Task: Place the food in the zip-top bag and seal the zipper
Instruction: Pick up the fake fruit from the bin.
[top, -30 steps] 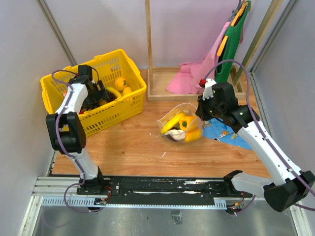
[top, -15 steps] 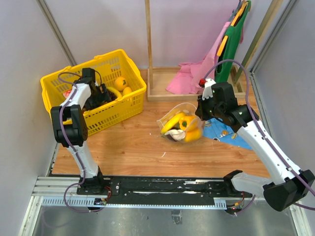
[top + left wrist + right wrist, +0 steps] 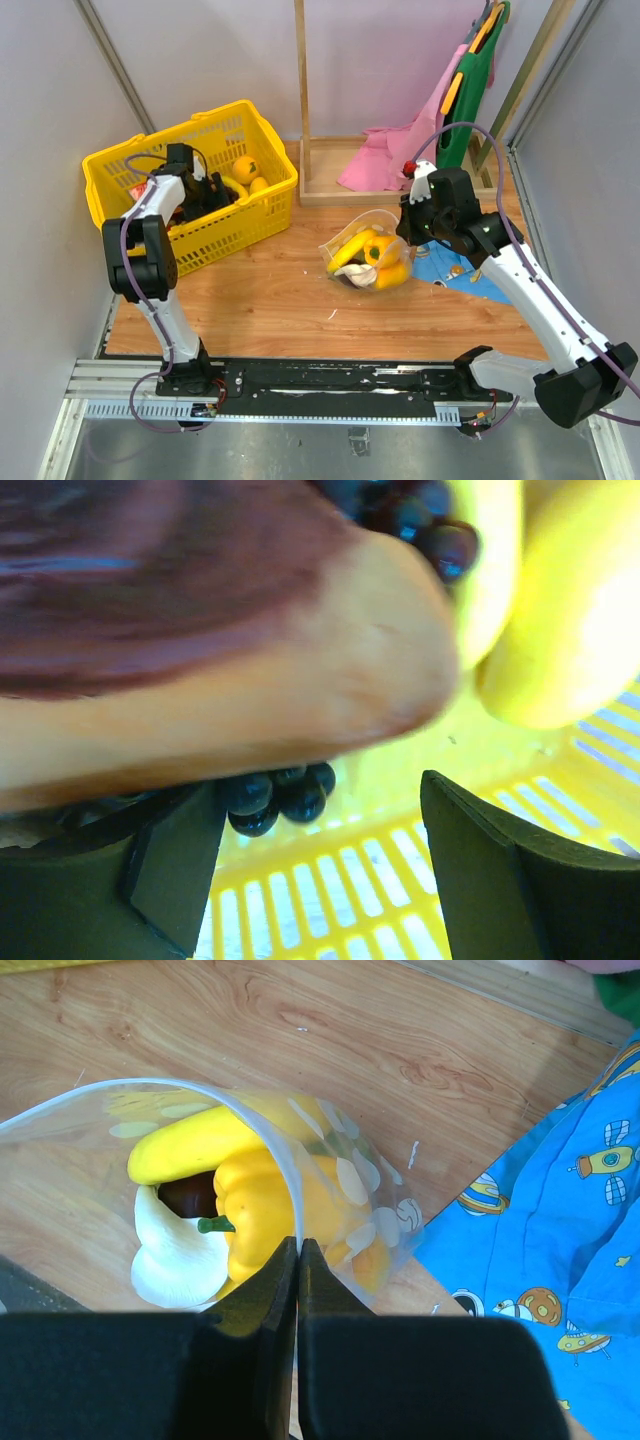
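My left gripper (image 3: pixel 205 190) is down inside the yellow basket (image 3: pixel 240 225), open, with some dark grapes and the basket between its fingers. Just beyond its tips lie a big reddish-tan piece of food (image 3: pixel 200 660), dark grapes (image 3: pixel 275 795) and a yellow fruit (image 3: pixel 570 610). My right gripper (image 3: pixel 410 225) is shut on the zipper (image 3: pixel 280 1150), the white strip at the mouth of the zip-top bag (image 3: pixel 365 255), and holds that mouth open. In the bag lie a yellow pepper (image 3: pixel 255 1210), a banana (image 3: pixel 190 1145), a white piece (image 3: pixel 180 1250) and a dark piece (image 3: pixel 190 1195).
A blue patterned cloth (image 3: pixel 460 270) lies just right of the bag on the wooden table. Behind it are a pink cloth (image 3: pixel 385 160), a wooden frame (image 3: pixel 305 100) and a green hanging item (image 3: pixel 475 90). Grey walls close in both sides.
My left arm has swung its gripper a little further right and deeper into the basket, and its jaws have narrowed slightly. The right arm and the bag have not moved.
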Action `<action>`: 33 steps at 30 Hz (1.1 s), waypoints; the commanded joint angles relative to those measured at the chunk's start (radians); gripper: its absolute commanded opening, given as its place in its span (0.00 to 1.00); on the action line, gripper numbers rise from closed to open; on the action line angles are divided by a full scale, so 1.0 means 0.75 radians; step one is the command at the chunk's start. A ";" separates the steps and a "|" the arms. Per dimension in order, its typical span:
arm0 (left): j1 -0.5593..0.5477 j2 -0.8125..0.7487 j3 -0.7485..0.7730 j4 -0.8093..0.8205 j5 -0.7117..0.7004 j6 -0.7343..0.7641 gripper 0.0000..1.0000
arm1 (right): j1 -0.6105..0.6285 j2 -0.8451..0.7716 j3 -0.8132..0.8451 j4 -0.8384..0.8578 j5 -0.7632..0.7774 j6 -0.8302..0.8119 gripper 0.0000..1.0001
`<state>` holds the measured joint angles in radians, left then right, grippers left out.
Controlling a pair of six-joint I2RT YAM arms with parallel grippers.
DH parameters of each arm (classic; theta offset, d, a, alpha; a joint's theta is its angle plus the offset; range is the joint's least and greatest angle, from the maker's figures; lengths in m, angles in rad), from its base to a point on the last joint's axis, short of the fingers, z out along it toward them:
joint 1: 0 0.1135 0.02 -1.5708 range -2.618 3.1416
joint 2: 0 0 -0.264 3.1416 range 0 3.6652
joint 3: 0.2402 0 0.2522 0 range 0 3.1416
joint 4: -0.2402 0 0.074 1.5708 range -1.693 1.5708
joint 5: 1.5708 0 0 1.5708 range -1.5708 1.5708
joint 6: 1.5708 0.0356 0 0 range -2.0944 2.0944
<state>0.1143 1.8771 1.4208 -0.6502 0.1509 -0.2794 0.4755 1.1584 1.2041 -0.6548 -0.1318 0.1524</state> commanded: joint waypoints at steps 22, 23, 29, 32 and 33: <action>-0.077 -0.185 0.090 -0.183 -0.390 -0.067 0.82 | 0.018 0.016 0.032 -0.024 -0.026 0.024 0.01; -0.078 -0.188 0.072 -0.186 -0.398 -0.086 0.82 | 0.018 0.015 0.030 -0.022 -0.027 0.024 0.01; -0.077 -0.171 -0.013 -0.118 -0.423 -0.158 0.74 | 0.018 0.013 0.025 -0.018 -0.039 0.027 0.01; -0.077 -0.111 -0.017 -0.119 -0.423 -0.171 0.64 | 0.018 0.008 0.022 -0.016 -0.046 0.033 0.01; -0.077 -0.097 -0.029 -0.116 -0.431 -0.173 0.61 | 0.018 0.005 0.019 -0.018 -0.046 0.034 0.01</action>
<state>0.0555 1.7504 1.4235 -0.7422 -0.1390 -0.3744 0.4755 1.1732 1.2041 -0.6598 -0.1543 0.1604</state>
